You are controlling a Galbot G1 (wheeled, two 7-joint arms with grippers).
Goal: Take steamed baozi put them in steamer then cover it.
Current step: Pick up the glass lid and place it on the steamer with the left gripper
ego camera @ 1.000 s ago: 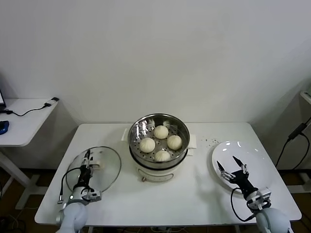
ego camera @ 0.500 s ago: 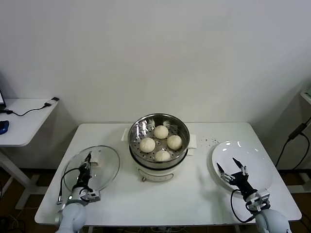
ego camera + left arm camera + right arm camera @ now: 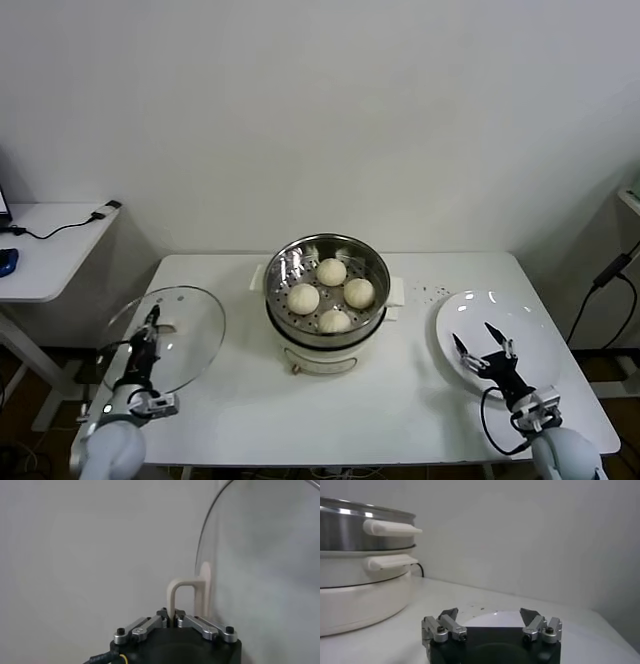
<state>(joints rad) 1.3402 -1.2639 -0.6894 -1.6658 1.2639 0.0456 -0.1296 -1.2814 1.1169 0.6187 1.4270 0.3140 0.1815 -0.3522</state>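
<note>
The steamer (image 3: 325,300) stands open at the table's middle, with several cream-white baozi (image 3: 332,271) on its perforated tray. The cover (image 3: 188,330), a clear glass lid, hangs tilted over the table's left edge, off the surface. My left gripper (image 3: 151,323) is shut on its cream handle; in the left wrist view the left gripper (image 3: 172,614) pinches the handle (image 3: 184,586) beside the glass (image 3: 260,555). My right gripper (image 3: 478,346) is open and empty low over the white plate (image 3: 510,310). In the right wrist view the right gripper (image 3: 490,614) faces the wall.
The white plate lies at the table's right side, with dark crumbs (image 3: 435,292) between it and the steamer. A small side table (image 3: 50,245) with a cable and a blue mouse stands beyond the left edge.
My left gripper shut on the cover's handle, raised the cover off the table and carried it leftward, tilting it up. The right arm barely moved.
</note>
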